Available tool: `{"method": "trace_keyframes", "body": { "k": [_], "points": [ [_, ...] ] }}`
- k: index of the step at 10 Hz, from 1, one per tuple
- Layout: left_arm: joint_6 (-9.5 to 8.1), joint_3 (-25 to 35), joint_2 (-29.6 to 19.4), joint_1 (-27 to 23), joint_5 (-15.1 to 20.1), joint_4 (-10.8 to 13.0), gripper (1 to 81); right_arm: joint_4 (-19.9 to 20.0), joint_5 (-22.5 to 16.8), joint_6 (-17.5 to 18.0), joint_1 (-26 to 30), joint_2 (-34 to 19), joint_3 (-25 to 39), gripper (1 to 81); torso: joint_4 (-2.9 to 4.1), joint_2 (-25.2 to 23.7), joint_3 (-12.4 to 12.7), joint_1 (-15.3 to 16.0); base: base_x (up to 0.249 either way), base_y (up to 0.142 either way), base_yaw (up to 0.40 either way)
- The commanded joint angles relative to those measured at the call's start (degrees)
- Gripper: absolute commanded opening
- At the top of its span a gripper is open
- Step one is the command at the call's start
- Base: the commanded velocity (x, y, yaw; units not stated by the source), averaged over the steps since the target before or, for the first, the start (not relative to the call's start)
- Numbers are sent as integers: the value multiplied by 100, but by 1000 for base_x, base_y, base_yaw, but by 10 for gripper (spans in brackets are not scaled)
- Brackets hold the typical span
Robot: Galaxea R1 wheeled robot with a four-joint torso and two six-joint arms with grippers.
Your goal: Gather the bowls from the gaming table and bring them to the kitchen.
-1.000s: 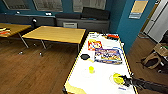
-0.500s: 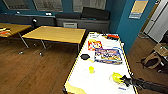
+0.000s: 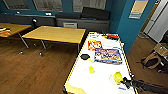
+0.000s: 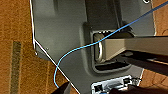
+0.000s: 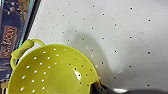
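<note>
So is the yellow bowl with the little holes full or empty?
Empty. The right wrist view looks straight into the yellow bowl: only its bare inside and the holes show. It is held above the white table.

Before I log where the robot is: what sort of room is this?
Probably an office break or games room: a long white-topped table holding board game boxes, plain yellow-wood tables on a wooden floor, and teal walls.

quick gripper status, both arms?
Left gripper: cannot be told.
Right gripper: closed on the rim of the perforated yellow-green plastic strainer bowl, held above the glossy white table.
</note>
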Motion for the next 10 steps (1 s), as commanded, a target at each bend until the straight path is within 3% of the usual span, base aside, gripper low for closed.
{"method": "trace_keyframes", "body": {
  "k": [1,5,8,10],
  "points": [
    [18,11,15,-98,403,-1,811,168,-282,2,766,-511,293,10,0,0,0,0,0,0,0],
    [18,11,86,-98,403,8,811,203,-369,-6,1143,-1618,1655,10,0,0,0,0,0,0,0],
    [79,46,130,-98,386,52,811,116,-983,-6,1224,-2549,2350,10,0,0,0,0,0,0,0],
    [79,46,164,-98,350,43,811,28,-1187,-59,1136,-3393,2859,10,0,0,0,0,0,0,0]
  ]
}}
